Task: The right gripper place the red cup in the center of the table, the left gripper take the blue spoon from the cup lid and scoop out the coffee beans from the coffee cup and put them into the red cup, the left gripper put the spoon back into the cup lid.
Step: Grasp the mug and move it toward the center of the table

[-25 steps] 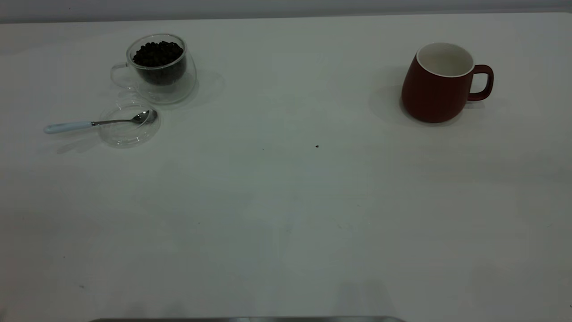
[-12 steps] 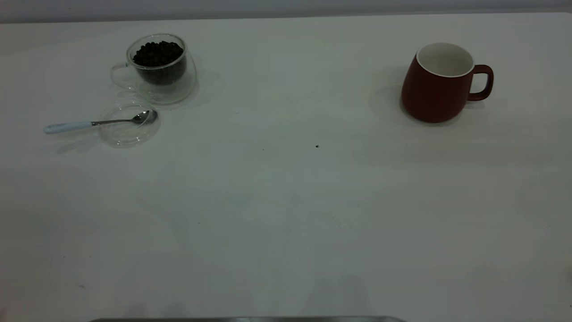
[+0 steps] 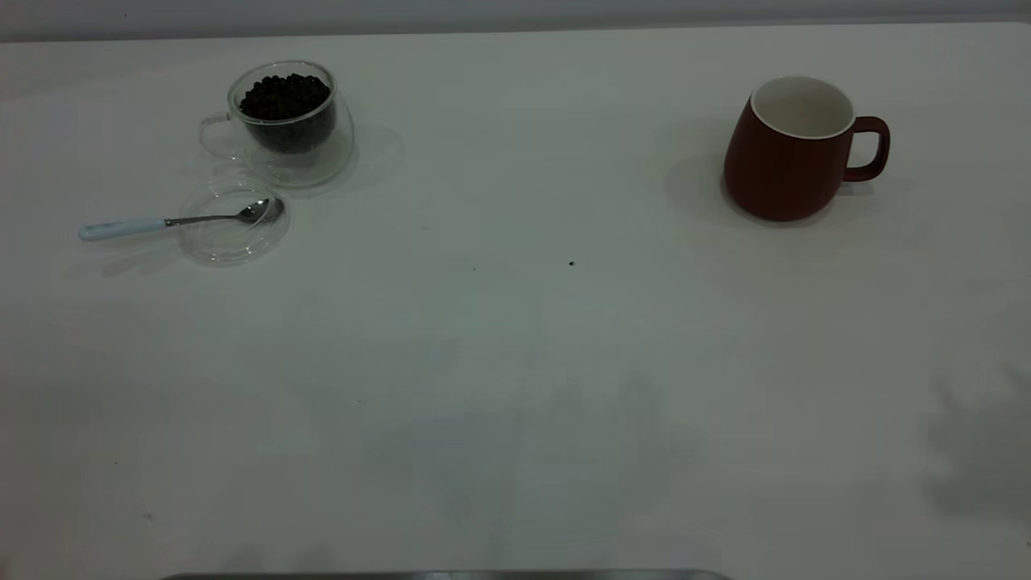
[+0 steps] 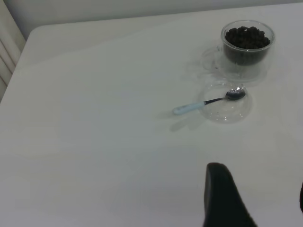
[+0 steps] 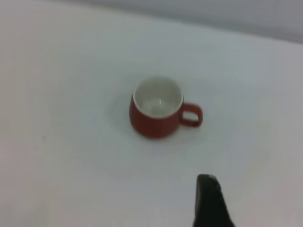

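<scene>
Table (image 3: 515, 387): white, flat, filling the exterior view, with a tiny dark speck (image 3: 571, 263) near the middle.

Red cup (image 3: 785, 153): upright at the far right of the exterior view, well apart from the table's centre, white inside, handle turned to that view's right. Touched by nothing. In the right wrist view (image 5: 156, 111), well ahead of the right gripper (image 5: 210, 203), with bare table between them; handle on the right side of the cup. Right gripper seen only as one dark tip at the edge of that view; it is open.

Coffee cup (image 3: 282, 129): clear glass, upright at the far left, handle pointing to the exterior view's left. Well apart from the red cup.

Cup lid (image 3: 233, 235): flat on the table just in front of the coffee cup, nearly touching it.

Blue spoon (image 3: 177, 220): lying across the lid, metal bowl resting on the lid's right part, pale handle reaching out past the rim to the left, over the table.

Coffee beans (image 3: 284, 97): dark heap filling the glass cup almost to its rim.

Left gripper (image 4: 260, 203): high above bare table, fingers (image 4: 222, 198) spread wide apart, gripping nothing. Spoon (image 4: 203, 102), lid (image 4: 227, 109) and coffee cup (image 4: 246, 47) all well ahead of it, lid nearest.
</scene>
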